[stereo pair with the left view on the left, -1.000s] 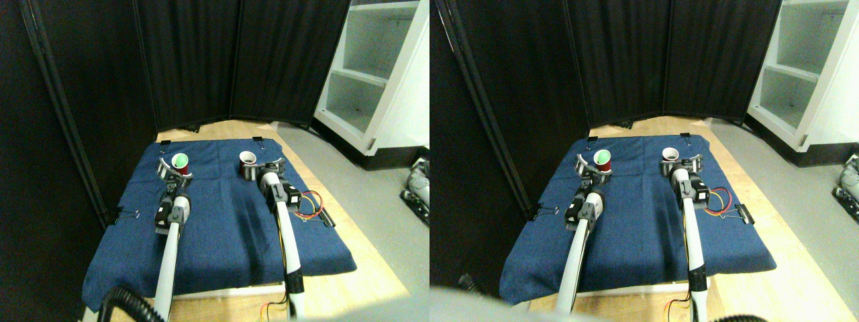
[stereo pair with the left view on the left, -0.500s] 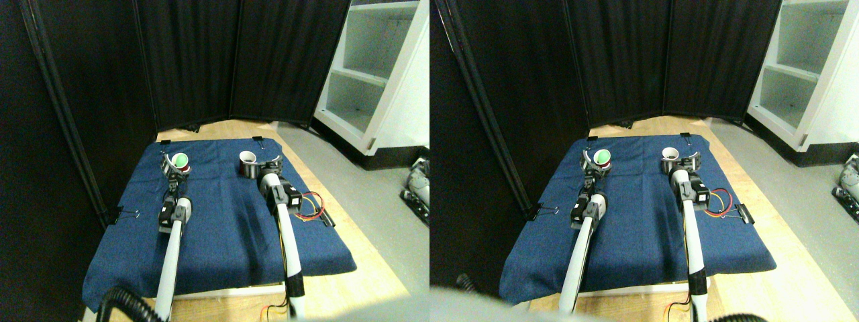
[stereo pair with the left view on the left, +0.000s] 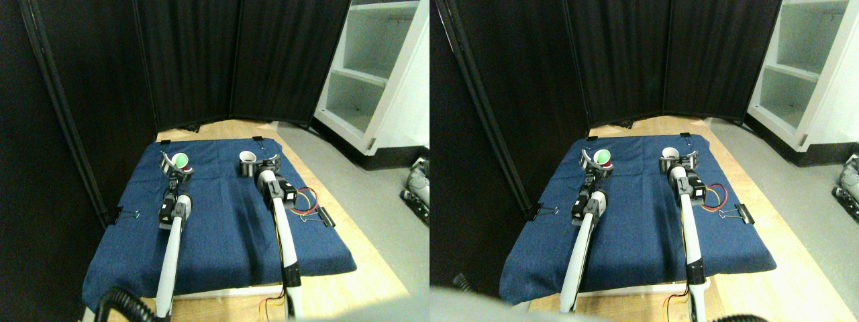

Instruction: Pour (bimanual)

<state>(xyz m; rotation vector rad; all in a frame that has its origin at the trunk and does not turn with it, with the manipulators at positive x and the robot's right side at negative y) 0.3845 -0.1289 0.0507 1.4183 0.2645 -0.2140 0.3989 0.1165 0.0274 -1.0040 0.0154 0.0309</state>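
Black curtains close off the back of our workspace, with a white shelving unit standing to the right of them. Before us a blue cloth mat covers a wooden board, pinned by black binder clips at its edges.

Near the mat's far left corner stands a red cup with a green inside, upright. Our left gripper is up against it, its pale curved jaws reaching around the cup's near side; at this size we cannot tell whether they press on the cup or merely flank it.

Toward the far right part of the mat, a white cup stands upright, well apart from the red one. Our right gripper sits just beside it, the jaws spread to either side of the cup's near wall; we cannot tell whether they grip it.

Red and yellow wires loop on the mat beside the right manipulator, near the right edge.
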